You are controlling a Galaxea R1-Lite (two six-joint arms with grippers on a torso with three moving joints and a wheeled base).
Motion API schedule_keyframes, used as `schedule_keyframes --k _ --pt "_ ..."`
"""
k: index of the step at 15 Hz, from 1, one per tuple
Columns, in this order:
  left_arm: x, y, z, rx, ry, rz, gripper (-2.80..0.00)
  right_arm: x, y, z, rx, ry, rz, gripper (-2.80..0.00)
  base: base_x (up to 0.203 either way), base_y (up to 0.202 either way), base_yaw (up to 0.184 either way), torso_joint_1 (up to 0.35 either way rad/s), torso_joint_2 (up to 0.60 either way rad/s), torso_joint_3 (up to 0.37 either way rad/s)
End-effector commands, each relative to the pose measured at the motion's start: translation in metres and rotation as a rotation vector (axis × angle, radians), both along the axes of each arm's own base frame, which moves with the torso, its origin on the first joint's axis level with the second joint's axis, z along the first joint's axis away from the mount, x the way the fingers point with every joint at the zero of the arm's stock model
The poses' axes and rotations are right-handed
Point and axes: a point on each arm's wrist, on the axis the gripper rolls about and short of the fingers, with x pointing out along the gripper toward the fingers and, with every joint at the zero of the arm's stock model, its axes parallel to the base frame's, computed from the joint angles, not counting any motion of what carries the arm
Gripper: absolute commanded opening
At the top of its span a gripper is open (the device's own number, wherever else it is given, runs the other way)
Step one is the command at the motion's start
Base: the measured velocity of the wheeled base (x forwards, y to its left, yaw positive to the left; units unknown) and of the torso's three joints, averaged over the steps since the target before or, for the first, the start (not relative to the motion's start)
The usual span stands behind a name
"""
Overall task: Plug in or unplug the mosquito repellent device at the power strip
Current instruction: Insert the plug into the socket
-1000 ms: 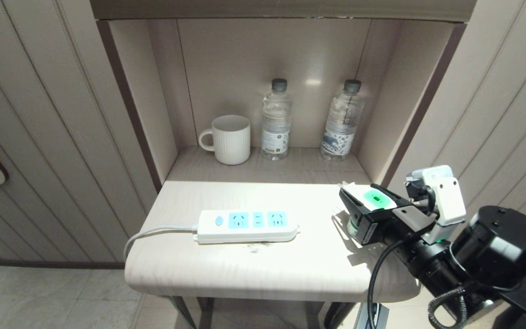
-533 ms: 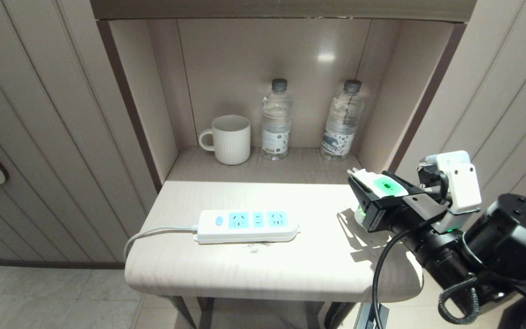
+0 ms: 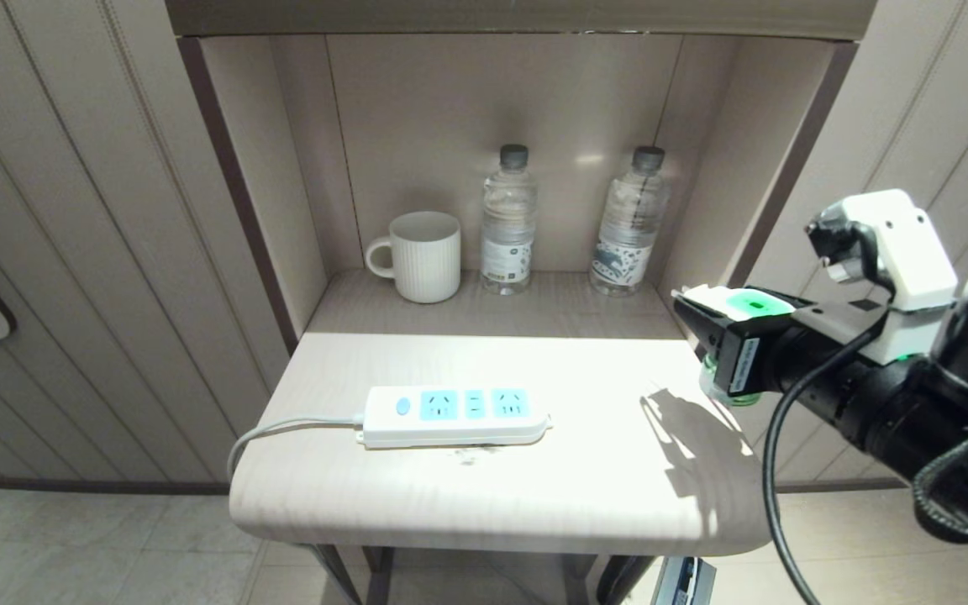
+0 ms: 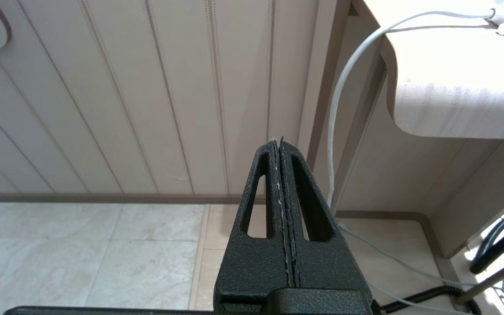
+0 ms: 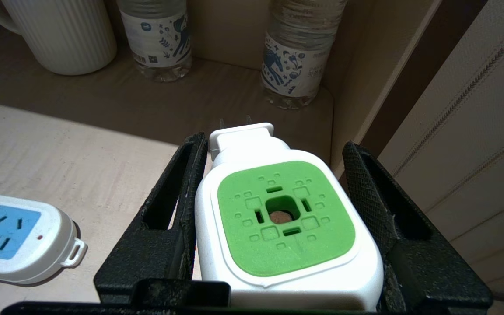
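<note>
The mosquito repellent device (image 3: 744, 304), a white head with a green centre (image 5: 285, 218) over a green bottle, hangs in the air past the table's right edge. My right gripper (image 3: 694, 315) is shut on its sides, and its two plug prongs stick out beyond the fingertips (image 5: 197, 144). The power strip (image 3: 455, 414) lies flat on the table (image 3: 534, 496), left of the device, with nothing in its blue sockets; its end also shows in the right wrist view (image 5: 15, 238). My left gripper (image 4: 278, 142) is shut and parked low beside the table's left side.
In the alcove behind the table stand a white ribbed mug (image 3: 423, 255) and two clear water bottles (image 3: 507, 220) (image 3: 628, 223). The alcove's right wall (image 3: 702, 227) is close to the held device. The strip's cord (image 3: 282, 430) drops over the table's left edge.
My right gripper has risen and drawn back to the right with the device in it, from just above the table's right end to higher up, past its edge. The strip has not moved.
</note>
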Motion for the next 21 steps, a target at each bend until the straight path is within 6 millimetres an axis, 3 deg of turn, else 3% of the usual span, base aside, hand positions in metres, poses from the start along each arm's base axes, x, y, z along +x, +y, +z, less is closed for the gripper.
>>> schedule_keyframes --k 1,6,15,21 --pt "0.0 0.0 0.0 0.0 0.001 0.0 -2.8 -0.015 -0.01 0.028 -0.017 0.068 -0.002 -2.8 0.0 0.0 0.0 0.0 0.0 0.0" --pt "0.0 0.0 0.0 0.0 0.0 0.0 -2.8 -0.03 -0.02 0.077 -0.041 0.25 0.023 -2.8 0.0 0.0 0.0 0.0 0.0 0.0" --pt "0.0 0.0 0.0 0.0 0.001 0.0 -2.8 -0.036 -0.014 0.127 -0.007 0.669 0.236 -2.8 0.0 0.0 0.0 0.0 0.0 0.0" --pt "0.0 0.0 0.0 0.0 0.002 0.0 -2.8 -0.043 0.012 0.117 -0.111 0.836 0.353 -2.8 0.0 0.0 0.0 0.0 0.0 0.0"
